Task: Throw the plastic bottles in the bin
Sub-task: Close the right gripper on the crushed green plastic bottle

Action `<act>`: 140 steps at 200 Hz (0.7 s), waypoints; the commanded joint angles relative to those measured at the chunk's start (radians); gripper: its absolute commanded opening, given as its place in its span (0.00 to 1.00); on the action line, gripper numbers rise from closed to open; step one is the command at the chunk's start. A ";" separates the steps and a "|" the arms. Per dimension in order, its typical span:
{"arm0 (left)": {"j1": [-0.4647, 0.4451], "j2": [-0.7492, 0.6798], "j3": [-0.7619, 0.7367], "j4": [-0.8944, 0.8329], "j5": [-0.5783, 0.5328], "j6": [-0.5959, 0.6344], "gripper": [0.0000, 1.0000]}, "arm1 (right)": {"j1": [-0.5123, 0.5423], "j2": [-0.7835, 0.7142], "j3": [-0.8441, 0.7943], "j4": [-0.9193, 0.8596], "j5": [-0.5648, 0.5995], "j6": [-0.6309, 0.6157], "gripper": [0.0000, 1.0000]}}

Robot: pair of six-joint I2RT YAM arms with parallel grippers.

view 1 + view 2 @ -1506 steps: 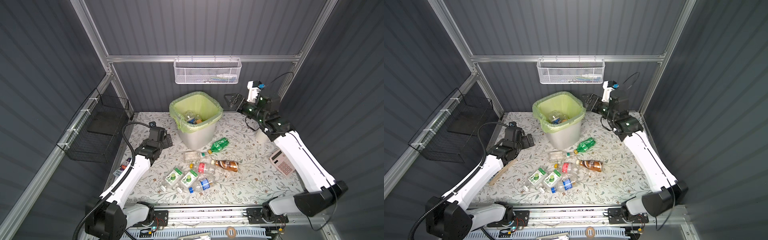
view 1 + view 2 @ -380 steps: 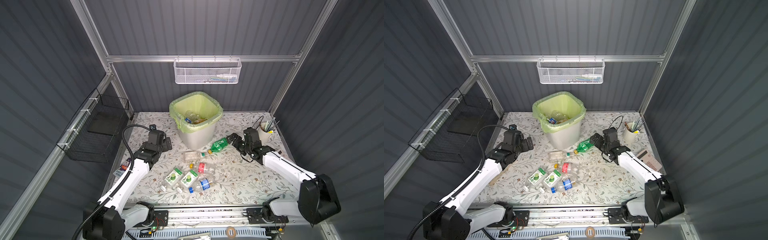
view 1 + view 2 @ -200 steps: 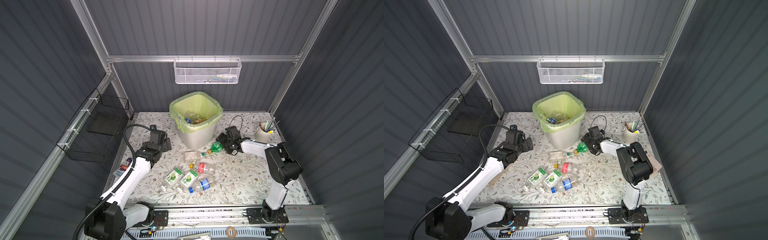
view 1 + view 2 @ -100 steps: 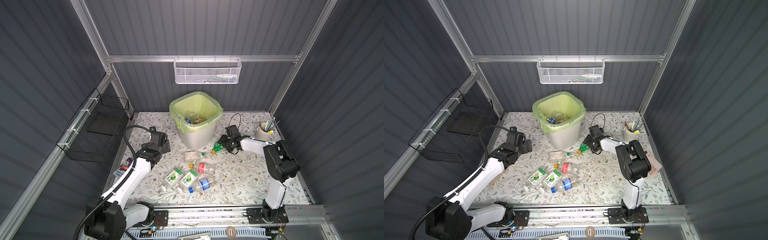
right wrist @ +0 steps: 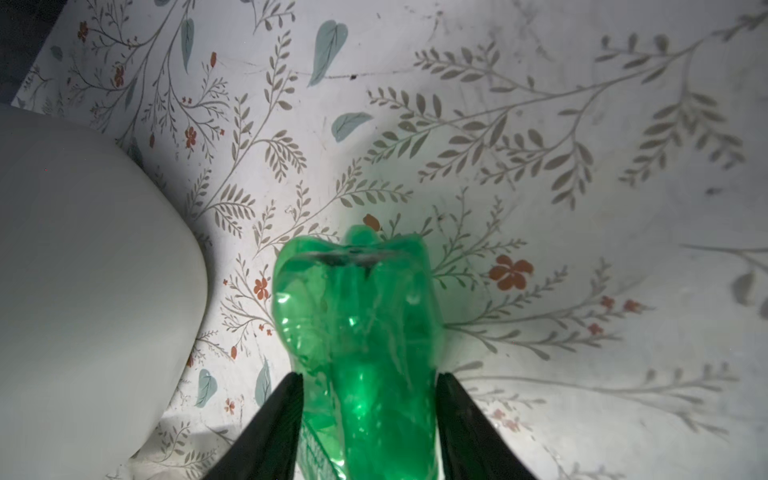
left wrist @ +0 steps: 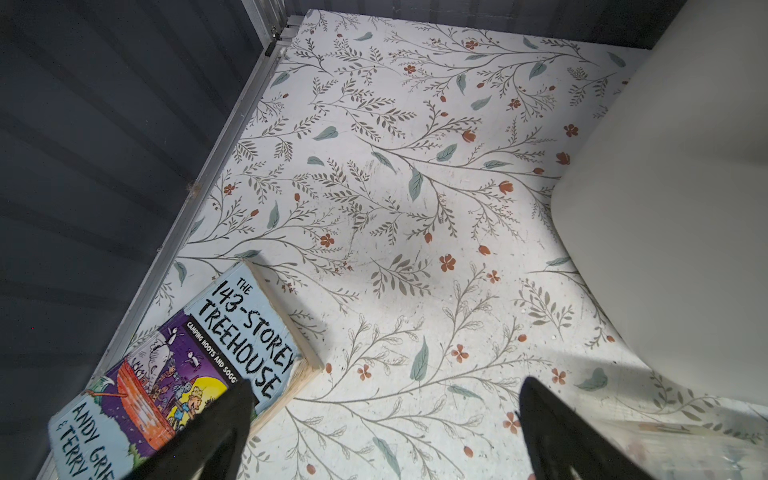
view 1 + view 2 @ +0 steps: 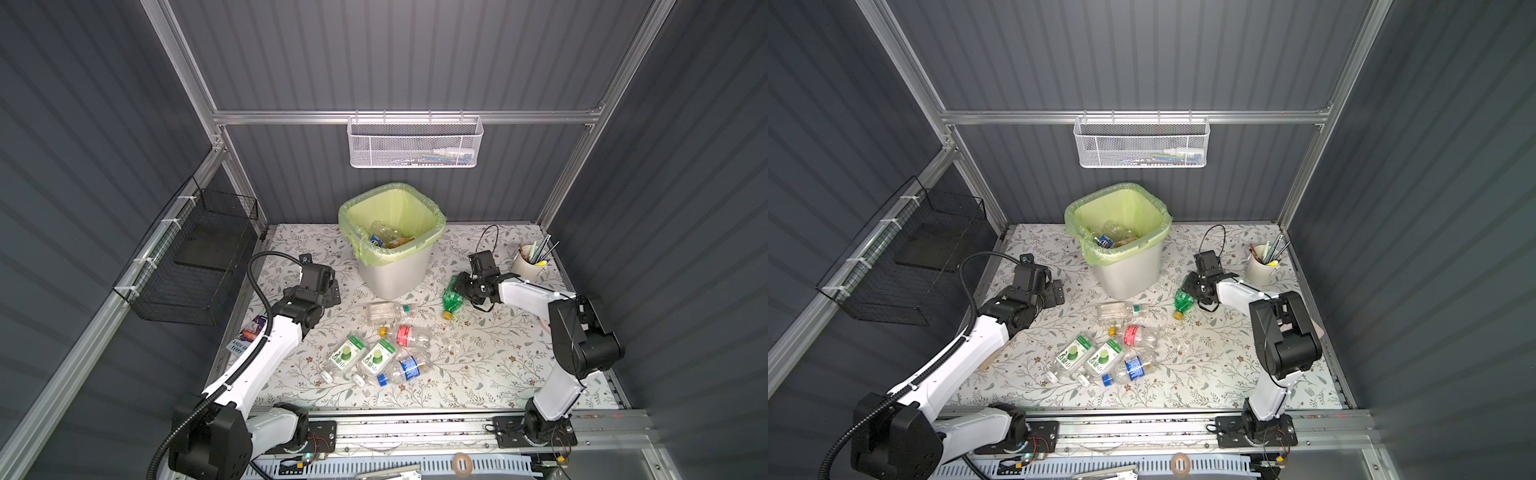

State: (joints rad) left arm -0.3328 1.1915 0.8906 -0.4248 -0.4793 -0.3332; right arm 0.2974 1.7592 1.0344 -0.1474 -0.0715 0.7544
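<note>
Gripping, right gripper [image 5: 370, 376]: I see its two black fingers [image 5: 274, 419] pressed against either side of the green bottle [image 5: 357, 311] - it is closed on that bottle, whose base sticks out past the fingertips.
Green bottle's place: in a top view the green bottle [image 7: 450, 298] is tilted with its orange cap toward the front of the table [image 7: 478, 365], just beside the bin [image 7: 395, 276]. I cannot tell whether it is clear of the surface.
Left gripper [image 6: 385, 384]: jaws spread wide over bare floral table, between the book [image 6: 208, 353] and the bin's grey wall.
Bin: pale grey with a light-green bag liner, standing at the back middle of the table; bottles in the bin [image 7: 386, 237] show inside.
Loose bottles: five lie close together mid-table - a clear bottle [image 7: 386, 311] with a green cap, a red-labelled bottle [image 7: 409, 336], two green-labelled bottles [image 7: 347, 359] and a blue-labelled bottle [image 7: 405, 369].
Book: flat at the table's left edge, partly under the left arm.
</note>
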 commanded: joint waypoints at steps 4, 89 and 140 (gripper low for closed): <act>-0.003 0.005 -0.002 0.002 0.008 -0.008 1.00 | -0.007 0.021 -0.032 0.003 -0.061 0.000 0.53; -0.003 -0.005 0.004 -0.013 -0.002 0.000 1.00 | -0.018 0.076 -0.076 0.097 -0.144 0.054 0.64; -0.003 0.002 0.015 -0.015 0.001 0.005 1.00 | -0.021 0.058 -0.102 0.095 -0.117 0.072 0.66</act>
State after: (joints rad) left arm -0.3328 1.1915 0.8906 -0.4255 -0.4793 -0.3332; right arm 0.2810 1.8137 0.9703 -0.0132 -0.2173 0.8108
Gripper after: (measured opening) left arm 0.997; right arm 0.592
